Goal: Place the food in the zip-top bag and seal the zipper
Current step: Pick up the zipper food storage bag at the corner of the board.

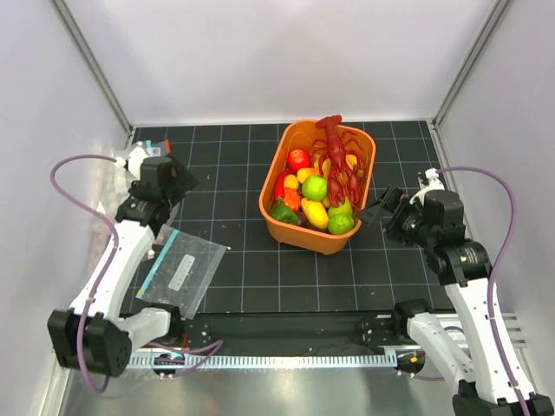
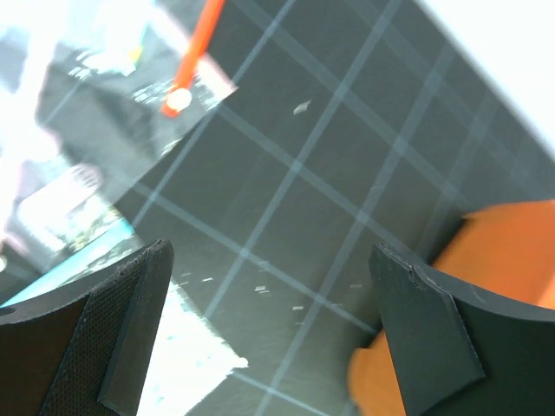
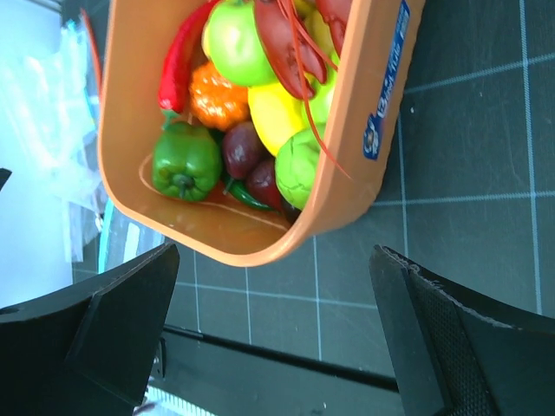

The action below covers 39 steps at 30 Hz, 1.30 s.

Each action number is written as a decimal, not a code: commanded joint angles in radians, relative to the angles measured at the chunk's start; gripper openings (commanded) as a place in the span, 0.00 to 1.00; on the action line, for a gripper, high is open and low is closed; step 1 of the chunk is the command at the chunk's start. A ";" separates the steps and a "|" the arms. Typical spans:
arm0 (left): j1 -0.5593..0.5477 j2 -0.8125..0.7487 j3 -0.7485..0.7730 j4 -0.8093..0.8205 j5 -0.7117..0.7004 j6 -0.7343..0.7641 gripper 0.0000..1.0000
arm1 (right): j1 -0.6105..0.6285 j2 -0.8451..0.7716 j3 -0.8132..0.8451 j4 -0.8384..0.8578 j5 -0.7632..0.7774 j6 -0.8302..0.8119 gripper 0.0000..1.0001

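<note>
The red lobster [image 1: 336,156] lies on top of the toy food in the orange basket [image 1: 295,227]; it also shows in the right wrist view [image 3: 282,39]. Round light-green fruits [image 1: 314,187] [image 1: 341,224] lie beside it, also seen from the right wrist [image 3: 234,39] [image 3: 299,165]. The clear crinkly zip-top bag [image 2: 113,95] with its red-orange zipper [image 2: 198,48] lies by the left wall, mostly hidden under the left arm in the top view. My left gripper [image 1: 184,180] [image 2: 270,260] is open and empty above the mat. My right gripper [image 1: 373,212] [image 3: 273,256] is open and empty just right of the basket.
A flat clear bag with a teal strip and white label [image 1: 182,273] lies at the front left, below the left gripper. The basket also holds a green pepper [image 3: 184,160], red chili, yellow and orange produce. White walls close in on both sides.
</note>
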 commanded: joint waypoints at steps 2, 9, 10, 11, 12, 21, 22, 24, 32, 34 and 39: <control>0.022 0.135 0.085 -0.075 -0.092 0.054 1.00 | 0.003 0.045 0.061 -0.048 -0.017 -0.043 1.00; 0.096 0.523 0.393 -0.219 -0.132 0.203 0.84 | 0.024 0.125 0.146 -0.114 0.033 -0.082 0.92; 0.101 0.578 0.433 -0.274 -0.149 0.211 0.79 | 0.032 0.129 0.148 -0.110 0.037 -0.092 0.93; 0.105 0.626 0.520 -0.294 -0.166 0.217 0.78 | 0.032 0.134 0.151 -0.107 0.041 -0.093 0.93; 0.107 0.671 0.557 -0.313 -0.189 0.234 0.75 | 0.034 0.138 0.148 -0.104 0.044 -0.095 0.92; 0.127 1.114 0.950 -0.486 -0.198 0.303 0.63 | 0.032 0.209 0.162 -0.068 0.049 -0.110 0.92; 0.130 1.125 0.952 -0.471 -0.184 0.306 0.63 | 0.032 0.215 0.166 -0.065 0.053 -0.110 0.92; 0.143 1.149 0.952 -0.457 -0.166 0.312 0.63 | 0.032 0.234 0.176 -0.064 0.061 -0.113 0.92; 0.185 1.216 0.938 -0.442 -0.114 0.309 0.62 | 0.031 0.278 0.196 -0.065 0.072 -0.119 0.92; 0.191 1.217 0.924 -0.427 -0.103 0.317 0.60 | 0.032 0.284 0.196 -0.062 0.073 -0.116 0.92; 0.236 1.235 0.855 -0.399 0.006 0.294 0.44 | 0.032 0.292 0.200 -0.059 0.073 -0.112 0.92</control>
